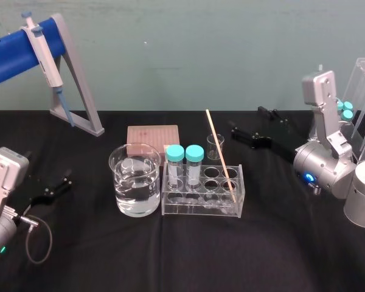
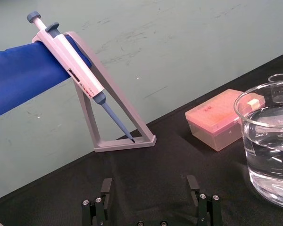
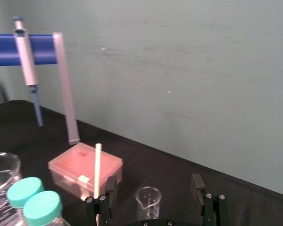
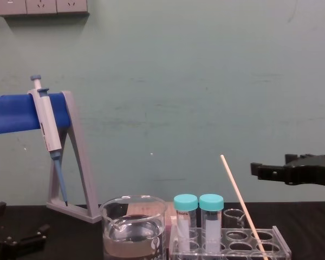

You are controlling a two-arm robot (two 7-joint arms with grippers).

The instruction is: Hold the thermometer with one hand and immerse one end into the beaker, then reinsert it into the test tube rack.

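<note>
Black bench (image 1: 292, 255): thermometer (image 1: 221, 155) leans in test tube rack (image 1: 202, 208), untouched; right claw (image 3: 153, 180) & left claw (image 2: 149, 181) wide open, empty; beaker (image 1: 134, 146) dip + reinsert pending.

We see a plain pale teal painted wall (image 4: 206, 81) behind everything, with faint scuffs. A table covered in flat black cloth (image 1: 170, 255) runs right up to it. High on the left of the wall we note white plastic wall sockets (image 4: 40, 6). Light is soft and even.

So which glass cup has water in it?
The big beaker left of the test tube rack; it is partly filled with water. The tiny beaker behind the rack looks empty.
</note>
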